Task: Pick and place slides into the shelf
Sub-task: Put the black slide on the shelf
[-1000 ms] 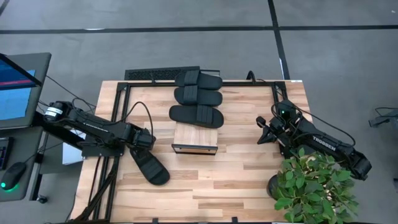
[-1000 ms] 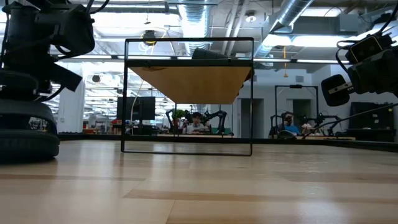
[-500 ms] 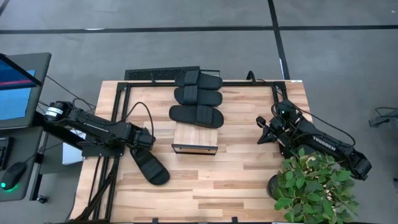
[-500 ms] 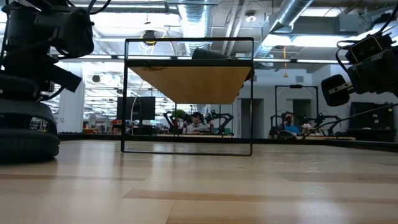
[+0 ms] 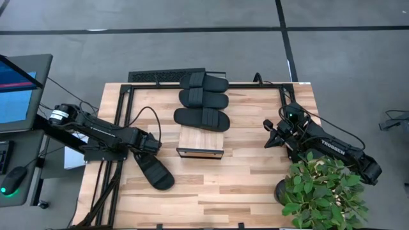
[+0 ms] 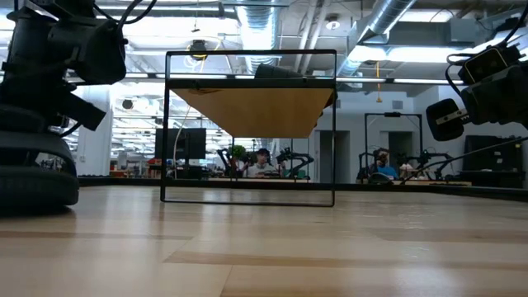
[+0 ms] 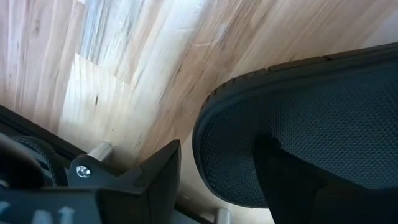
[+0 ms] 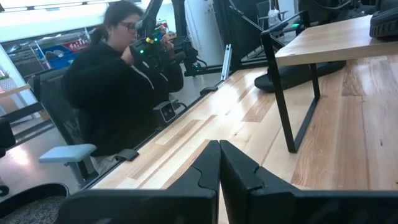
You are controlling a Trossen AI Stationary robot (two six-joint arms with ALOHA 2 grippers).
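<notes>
Nearest the front edge of the table (image 5: 255, 185), one slide (image 5: 153, 169) lies alone on the bare wood, set at a slant, left of the shelf (image 5: 200, 144). It is matte black, with a rounded outline, and the left wrist view shows a finely pebbled footbed (image 7: 323, 124) ringed by a raised rim. The left gripper (image 5: 152, 144) sits at that slide's far end with its fingers (image 7: 155, 171) part open, one on either side of the rounded end; whether they press on the rubber is hard to judge, since one finger is only a dark blur.

Just behind, in the middle of the table, stands the shelf, a low light-wood box with plank grain on top and a dark edge along its front. In the low view its wooden top (image 6: 252, 107) sits within a thin black frame.

Beyond the shelf's plain top, three more slides lie side by side across it in a row running away from the front: the first slide (image 5: 202, 118) nearest, then the second slide (image 5: 203, 99), then the third slide (image 5: 204, 82) at the table's back edge. Each shows a broad strap over the middle.

On the right, the right gripper (image 5: 273, 136) waits over the wood beside a potted plant (image 5: 323, 191), its fingers (image 8: 217, 168) pressed together on nothing. Past them a person (image 8: 118, 81) in dark clothing sits beyond the table.
</notes>
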